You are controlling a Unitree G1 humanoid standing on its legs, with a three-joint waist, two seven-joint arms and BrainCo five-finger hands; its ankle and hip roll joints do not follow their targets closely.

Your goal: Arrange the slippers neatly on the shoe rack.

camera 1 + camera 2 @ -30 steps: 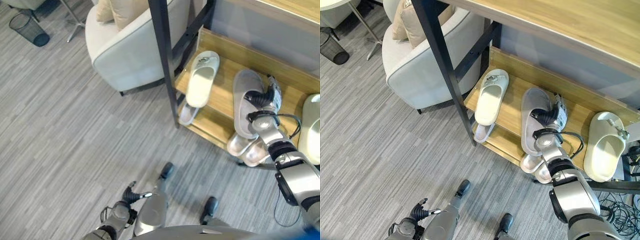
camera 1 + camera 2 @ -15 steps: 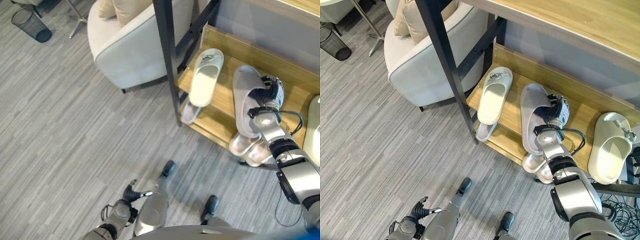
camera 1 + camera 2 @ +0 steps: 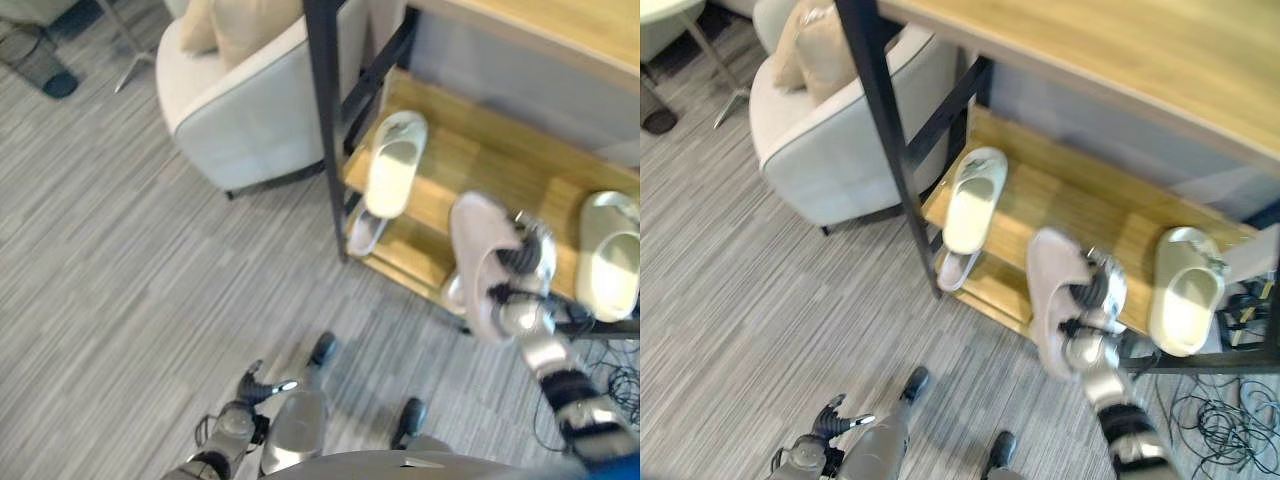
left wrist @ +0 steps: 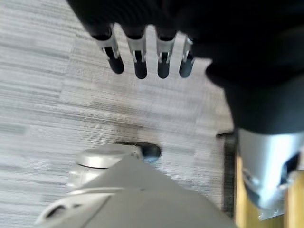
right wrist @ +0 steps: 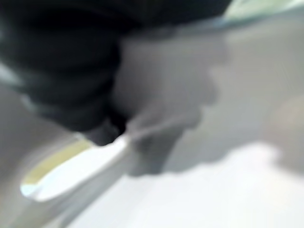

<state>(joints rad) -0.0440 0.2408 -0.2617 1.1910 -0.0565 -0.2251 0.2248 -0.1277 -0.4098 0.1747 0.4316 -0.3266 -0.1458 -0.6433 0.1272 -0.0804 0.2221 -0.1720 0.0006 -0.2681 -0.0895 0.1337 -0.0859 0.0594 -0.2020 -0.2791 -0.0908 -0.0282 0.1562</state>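
Left eye view: striped grey floor (image 3: 130,250), wooden rack (image 3: 480,165) (right fingers (image 3: 515,262) clutching grey slipper (image 3: 478,262)).

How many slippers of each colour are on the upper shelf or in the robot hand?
Cream slippers: 2, one left, one right
Grey slipper: 1, held in the right robot hand
Total: 3

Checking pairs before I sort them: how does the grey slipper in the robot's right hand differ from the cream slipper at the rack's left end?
The grey slipper is held by the right hand, lifted at the shoe rack's front edge; the cream slipper lies flat on the shelf, untouched. The grey one shows a plain surface; the cream one shows its open footbed and strap. Both point roughly toward the rack's back.
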